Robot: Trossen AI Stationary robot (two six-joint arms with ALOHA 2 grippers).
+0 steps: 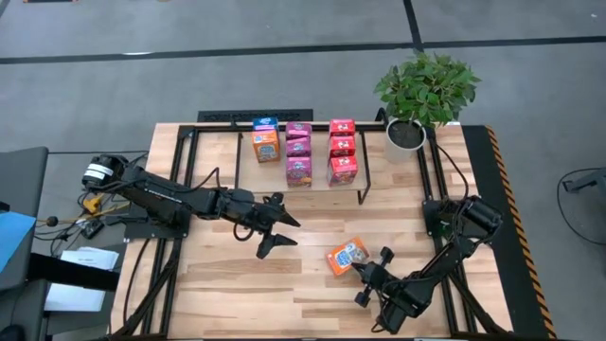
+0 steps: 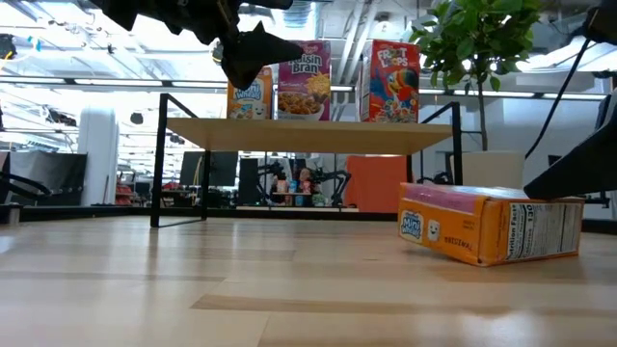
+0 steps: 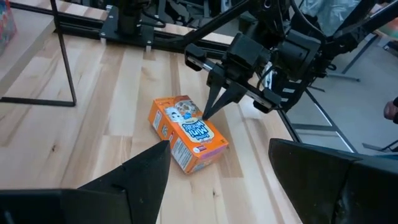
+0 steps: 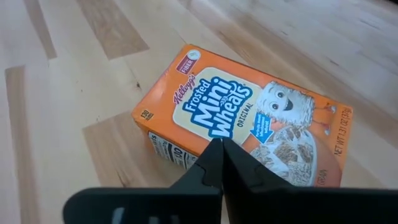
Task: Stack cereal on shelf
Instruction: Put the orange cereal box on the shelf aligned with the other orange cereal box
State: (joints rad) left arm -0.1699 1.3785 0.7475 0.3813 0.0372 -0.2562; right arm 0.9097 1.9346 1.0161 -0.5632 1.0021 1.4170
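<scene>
Orange Frosted Mini-Wheats box [image 1: 347,257] lies face-up at lower centre of the high view, right gripper [image 1: 365,272] pinched together on it, left gripper [image 1: 276,225] spread apart nearby.

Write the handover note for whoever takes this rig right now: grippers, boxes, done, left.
Left gripper: open, empty, raised over the table in front of the shelf.
Right gripper: shut, tips at the orange box lying flat on the table; not gripping it.
Done: one orange box, one blue box, a column of pink boxes and a column of red boxes on the shelf.
Left: pick up the fallen orange box and shelve it.
</scene>
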